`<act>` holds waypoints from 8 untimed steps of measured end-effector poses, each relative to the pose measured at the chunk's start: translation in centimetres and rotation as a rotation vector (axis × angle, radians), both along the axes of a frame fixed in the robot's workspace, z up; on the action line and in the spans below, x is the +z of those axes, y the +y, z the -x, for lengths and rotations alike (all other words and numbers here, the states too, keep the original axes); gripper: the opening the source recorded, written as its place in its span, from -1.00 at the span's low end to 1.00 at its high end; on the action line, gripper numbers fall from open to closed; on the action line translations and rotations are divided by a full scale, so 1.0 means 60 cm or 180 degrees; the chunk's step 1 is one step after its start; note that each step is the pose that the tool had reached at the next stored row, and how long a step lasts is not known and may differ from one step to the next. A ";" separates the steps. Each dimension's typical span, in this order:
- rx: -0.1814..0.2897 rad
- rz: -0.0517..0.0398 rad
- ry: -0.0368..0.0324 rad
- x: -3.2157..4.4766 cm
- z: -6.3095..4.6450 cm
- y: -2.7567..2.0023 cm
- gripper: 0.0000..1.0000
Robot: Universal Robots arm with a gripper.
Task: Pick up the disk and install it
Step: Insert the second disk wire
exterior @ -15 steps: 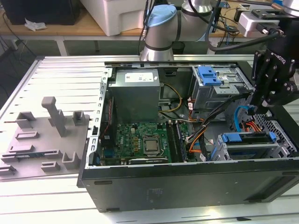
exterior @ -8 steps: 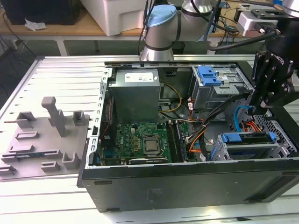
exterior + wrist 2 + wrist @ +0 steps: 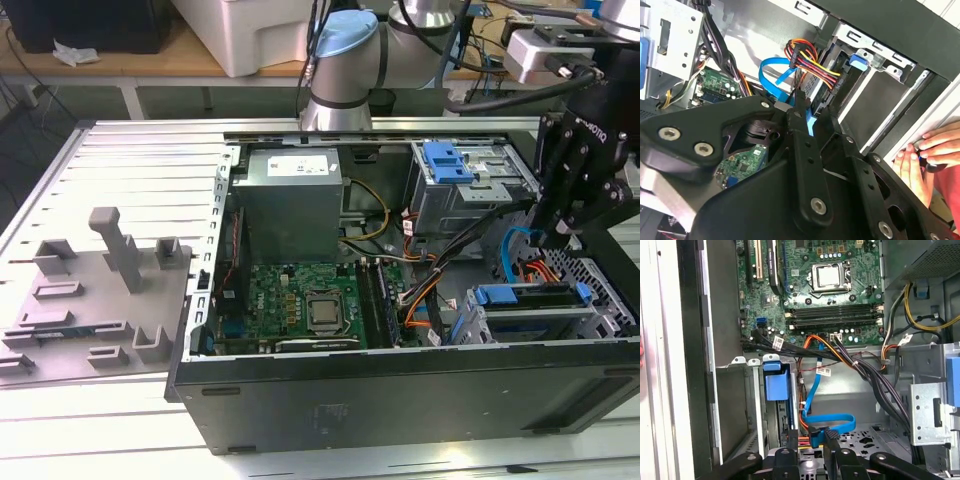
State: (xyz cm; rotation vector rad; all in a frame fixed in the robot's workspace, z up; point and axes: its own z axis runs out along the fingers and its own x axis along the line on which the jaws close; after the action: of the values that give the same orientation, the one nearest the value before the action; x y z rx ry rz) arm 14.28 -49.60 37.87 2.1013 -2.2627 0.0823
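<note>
Disk (image 3: 530,300): seated on edge in the drive cage (image 3: 480,325) at the case (image 3: 400,400) corner, exterior view's right, blue frame uppermost. Gripper (image 3: 560,238): just above it, apparently clamped on the plug end of the blue cable (image 3: 827,419), not on the disk. Judged stiff, dense and weighty for its size, with slick metal faces, and shock-sensitive. Best held by the long frame edges, never by the label face or connector end. Noted a person's hands beside the case.
</note>
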 end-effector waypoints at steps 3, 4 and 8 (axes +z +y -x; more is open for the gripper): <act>0.0000 0.0000 0.0000 -0.002 0.000 0.0000 -0.33; 0.0000 0.0000 0.0000 -0.003 0.000 0.0000 -0.33; 0.0000 0.0002 0.0000 -0.005 0.000 0.0000 -0.49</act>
State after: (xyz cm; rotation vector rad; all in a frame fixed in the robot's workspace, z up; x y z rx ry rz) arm 14.27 -49.60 37.57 2.1009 -2.2625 0.0830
